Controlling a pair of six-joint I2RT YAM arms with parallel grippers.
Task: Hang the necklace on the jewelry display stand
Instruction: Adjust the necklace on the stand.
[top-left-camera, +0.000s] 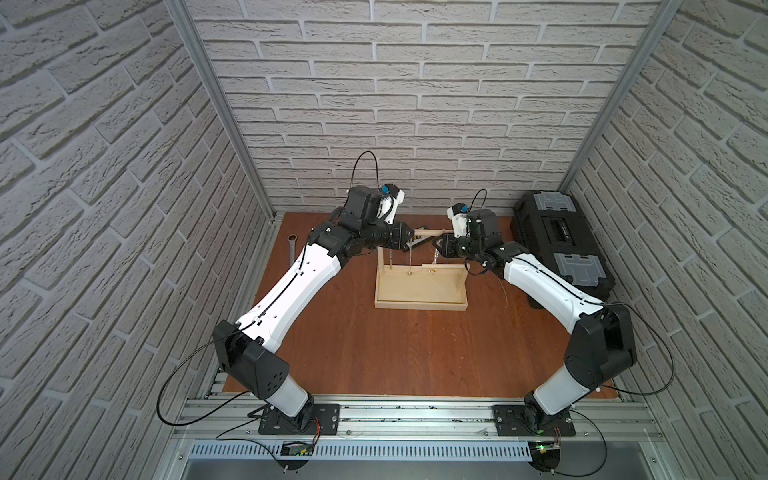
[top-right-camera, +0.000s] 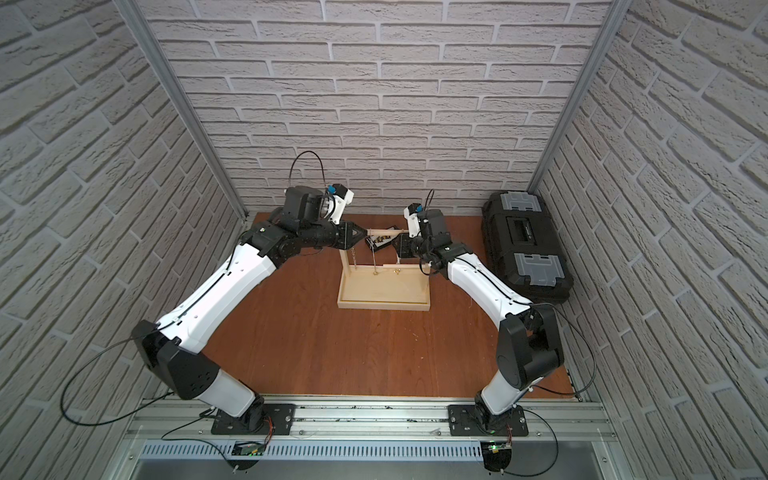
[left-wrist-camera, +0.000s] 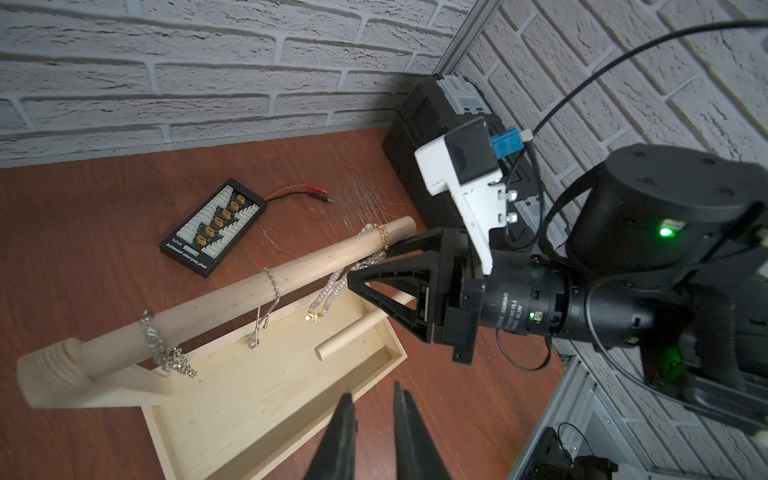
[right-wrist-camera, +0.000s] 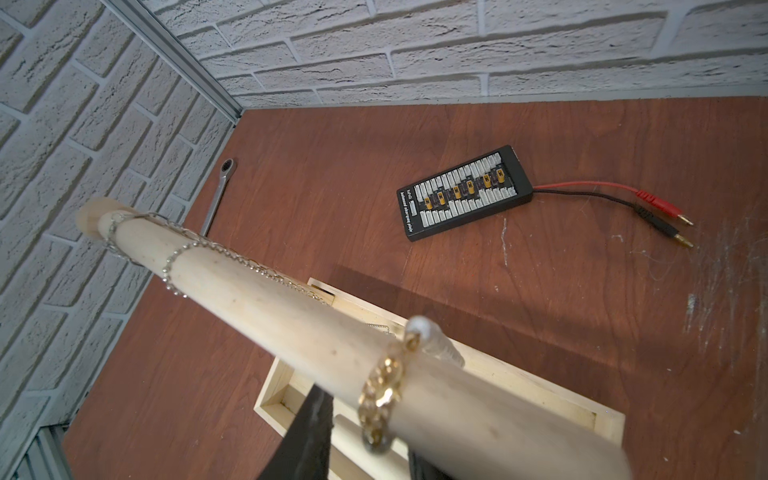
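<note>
Near the stand (left-wrist-camera: 232, 293), left claw (left-wrist-camera: 372, 390) slightly apart only in wrist view; right claw (left-wrist-camera: 370, 268) unclear.

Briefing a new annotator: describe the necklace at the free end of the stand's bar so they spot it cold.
On the brown table, find the pale wooden jewelry display stand and follow its dowel bar to the free end. The necklace draped there, by the jaws of the right gripper, is white pearls plus gold chain; its neighbours are thin silver chains.
</note>
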